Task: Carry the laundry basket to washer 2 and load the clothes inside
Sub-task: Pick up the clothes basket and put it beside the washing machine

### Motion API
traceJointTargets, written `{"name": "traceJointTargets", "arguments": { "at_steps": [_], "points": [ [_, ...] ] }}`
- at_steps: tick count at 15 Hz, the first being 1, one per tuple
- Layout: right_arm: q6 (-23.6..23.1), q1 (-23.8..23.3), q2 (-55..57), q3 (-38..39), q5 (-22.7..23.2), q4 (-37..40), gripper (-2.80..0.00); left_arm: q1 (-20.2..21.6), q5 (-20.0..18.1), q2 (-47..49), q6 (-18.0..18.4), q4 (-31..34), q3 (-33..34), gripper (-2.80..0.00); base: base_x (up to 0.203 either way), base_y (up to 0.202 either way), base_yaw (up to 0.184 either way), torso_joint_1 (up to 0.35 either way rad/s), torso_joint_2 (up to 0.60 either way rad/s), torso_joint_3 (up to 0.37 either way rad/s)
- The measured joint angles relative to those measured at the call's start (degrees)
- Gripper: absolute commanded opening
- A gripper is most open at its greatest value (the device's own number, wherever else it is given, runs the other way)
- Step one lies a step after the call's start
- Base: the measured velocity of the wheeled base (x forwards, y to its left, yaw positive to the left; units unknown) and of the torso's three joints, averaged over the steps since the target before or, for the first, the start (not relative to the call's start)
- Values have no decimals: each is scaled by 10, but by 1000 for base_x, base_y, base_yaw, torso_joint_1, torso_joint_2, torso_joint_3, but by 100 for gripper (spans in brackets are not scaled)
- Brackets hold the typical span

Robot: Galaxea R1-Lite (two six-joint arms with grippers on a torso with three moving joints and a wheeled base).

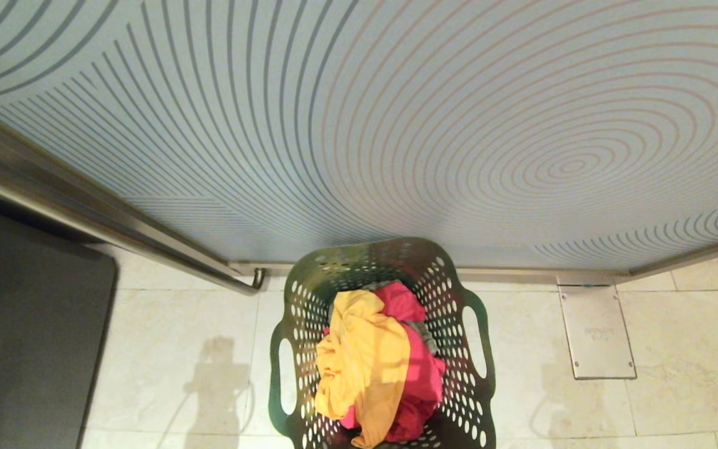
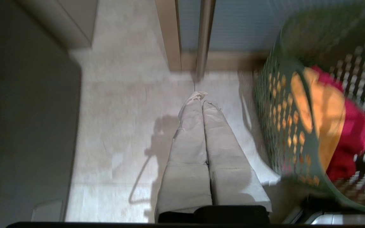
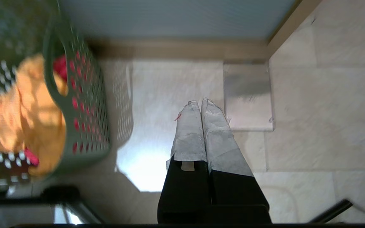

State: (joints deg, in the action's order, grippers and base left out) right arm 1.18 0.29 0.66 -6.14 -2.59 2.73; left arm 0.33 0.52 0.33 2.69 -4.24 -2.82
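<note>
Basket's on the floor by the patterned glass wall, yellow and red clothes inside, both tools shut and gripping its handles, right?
Not quite. The left tool and right tool are shut but grip nothing: both wrist views show them over bare floor beside the basket. The rest holds: it stands by the glass wall with yellow and red clothes inside.

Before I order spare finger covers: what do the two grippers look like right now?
Left gripper: two long, tapering fingers wrapped wholly in pale grey-white cloth tape, frayed at the tips, on a black base. Right gripper: the same shape, but black fingers with pale tape over the outer half only, and a small red thread near one tip.
</note>
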Motion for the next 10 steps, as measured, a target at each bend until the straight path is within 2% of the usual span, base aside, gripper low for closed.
{"name": "traceJointTargets", "arguments": {
  "at_steps": [1, 2, 3, 4, 7, 10],
  "points": [
    [1, 0, 12, -50, -5, 30, -280, 0, 0, 9, 0, 22, -41, -280, 0, 0, 0, 0, 0, 0],
    [3, 0, 36, -112, -6, 70, 0, 0, -3, 29, -1, 60, -80, -280, 0, 0, 0, 0, 0, 0],
    [5, 0, 69, -165, -1, 115, 0, 0, -7, 59, -2, 96, -113, -280, 0, 0, 0, 0, 0, 0],
    [6, 0, 106, -204, 6, 153, 0, 0, -15, 94, -2, 128, -132, 0, 0, 0, 0, 0, 0, 0],
    [9, 1, 226, -245, 31, 227, 0, 0, -41, 207, -1, 187, -162, 0, 0, 0, 0, 0, 0, 0],
    [12, 1, 333, -263, 65, 230, 0, 0, -50, 299, 2, 194, -170, 0, 0, 0, 0, 0, 0, 0]
  ]
}}
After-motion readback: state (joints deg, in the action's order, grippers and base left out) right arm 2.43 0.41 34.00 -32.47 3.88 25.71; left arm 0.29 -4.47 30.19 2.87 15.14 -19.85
